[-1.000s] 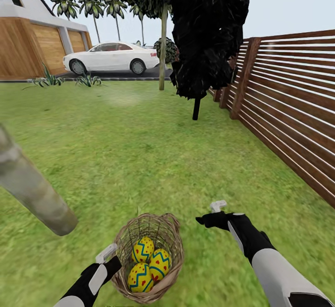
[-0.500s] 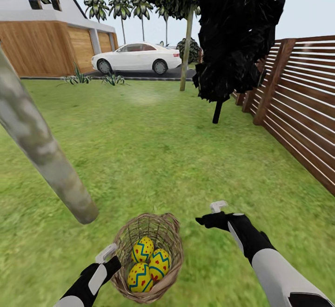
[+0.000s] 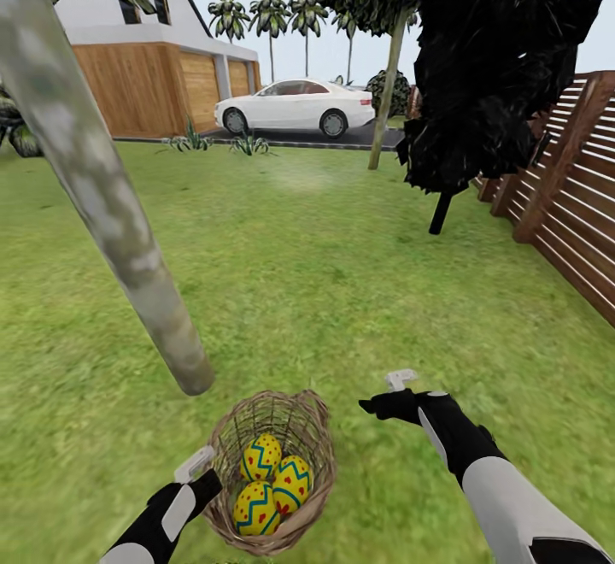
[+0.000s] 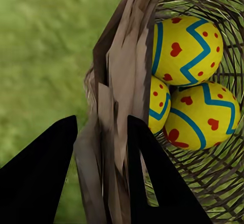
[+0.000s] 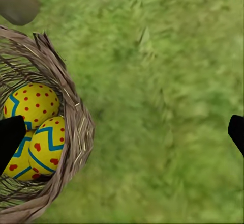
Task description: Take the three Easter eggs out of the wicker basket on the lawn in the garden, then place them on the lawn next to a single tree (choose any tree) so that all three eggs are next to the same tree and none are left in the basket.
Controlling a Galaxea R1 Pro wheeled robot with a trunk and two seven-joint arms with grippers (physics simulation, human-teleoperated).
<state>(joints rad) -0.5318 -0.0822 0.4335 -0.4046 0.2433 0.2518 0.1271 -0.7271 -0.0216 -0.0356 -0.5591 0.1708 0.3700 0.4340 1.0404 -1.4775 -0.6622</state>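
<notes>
1. On the lawn (image 3: 307,273) at far left, the leaning grey tree (image 3: 102,196) meets the grass just beyond and left of the wicker basket (image 3: 312,427).
2. The left gripper (image 3: 198,468) is pinching the basket's rim, one finger inside the weave and one outside.
3. All three Easter eggs (image 3: 272,483) lie clustered in the basket.
4. The right gripper (image 3: 391,389), spread wide and empty, hangs just right of the basket, so it seems the arm free to pick out eggs.
</notes>
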